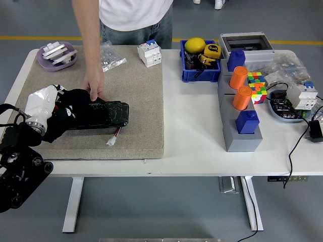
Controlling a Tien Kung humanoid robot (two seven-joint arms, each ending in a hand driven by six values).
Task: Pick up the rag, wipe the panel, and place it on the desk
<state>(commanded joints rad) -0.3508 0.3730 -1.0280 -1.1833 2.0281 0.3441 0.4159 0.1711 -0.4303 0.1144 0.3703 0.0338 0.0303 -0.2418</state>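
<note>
A black panel [103, 115] lies on a beige mat [141, 101] at the table's left, with a white connector [111, 141] on wires sticking out at its front. My left hand [64, 112], white-backed with black fingers, rests on the panel's left end. It is curled on a dark, bunched rag [75, 100] that is hard to tell from the black panel. A person stands at the far side and presses one hand [94, 83] on the panel's far edge. My right arm is out of view.
On the mat's far edge are a purple tray [56, 56] of white parts, a bag of screws [111, 55] and a white breaker [150, 53]. To the right stand a blue bin [200, 60], a grey stand [241, 118] with orange cylinders, a colour cube [256, 85] and cables [298, 146].
</note>
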